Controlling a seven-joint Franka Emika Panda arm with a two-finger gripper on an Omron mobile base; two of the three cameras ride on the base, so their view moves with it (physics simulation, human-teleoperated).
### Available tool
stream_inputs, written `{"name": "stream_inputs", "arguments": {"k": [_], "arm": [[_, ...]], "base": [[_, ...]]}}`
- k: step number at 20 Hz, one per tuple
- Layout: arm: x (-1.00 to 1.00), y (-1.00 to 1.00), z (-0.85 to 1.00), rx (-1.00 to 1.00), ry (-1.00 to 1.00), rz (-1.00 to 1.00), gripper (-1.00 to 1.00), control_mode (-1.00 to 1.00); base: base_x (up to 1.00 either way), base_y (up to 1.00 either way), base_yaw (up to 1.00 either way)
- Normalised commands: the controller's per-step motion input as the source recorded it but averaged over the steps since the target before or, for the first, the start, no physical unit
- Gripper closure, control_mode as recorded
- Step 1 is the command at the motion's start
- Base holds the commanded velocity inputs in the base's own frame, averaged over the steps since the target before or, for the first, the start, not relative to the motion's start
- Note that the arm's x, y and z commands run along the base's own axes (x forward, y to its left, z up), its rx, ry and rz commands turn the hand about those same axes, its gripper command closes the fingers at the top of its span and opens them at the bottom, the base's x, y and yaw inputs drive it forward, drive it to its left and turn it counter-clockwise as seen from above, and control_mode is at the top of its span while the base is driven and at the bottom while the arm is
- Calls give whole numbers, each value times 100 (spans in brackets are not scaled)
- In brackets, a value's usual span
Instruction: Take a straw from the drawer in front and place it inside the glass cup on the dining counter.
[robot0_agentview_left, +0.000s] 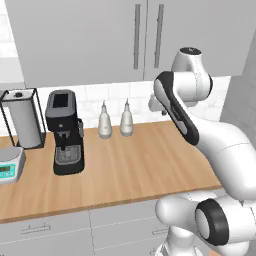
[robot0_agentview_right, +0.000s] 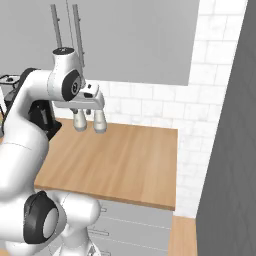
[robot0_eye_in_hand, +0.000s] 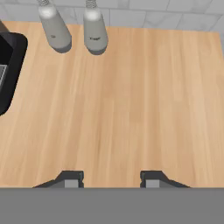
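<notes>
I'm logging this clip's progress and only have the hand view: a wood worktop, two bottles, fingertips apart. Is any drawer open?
Observer: No. In the left base view, the grey drawer fronts under the worktop are all shut.
Operator: What stands beyond the black machine at my picture's edge?
Observer: That is a coffee machine. On its far side stand a paper towel roll in a wire holder and a small scale.
Operator: Is the gripper down on the wood?
Observer: No. The right base view shows the hand raised clear above the worktop. The gripper is open and empty.
</notes>
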Motion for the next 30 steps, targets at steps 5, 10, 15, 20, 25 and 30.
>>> {"name": "stream_inputs", "arguments": {"k": [5, 10, 15, 20, 25, 30], "arm": [[0, 0, 0, 0, 0, 0, -100, 100], [0, 0, 0, 0, 0, 0, -100, 100], [0, 0, 0, 0, 0, 0, -100, 100], [0, 0, 0, 0, 0, 0, -100, 100], [0, 0, 0, 0, 0, 0, -100, 100], [0, 0, 0, 0, 0, 0, -100, 100]], "base": [[-20, 7, 0], [-95, 48, -2], [-32, 77, -37], [3, 73, -66], [1, 71, -67], [0, 72, -65]]}}
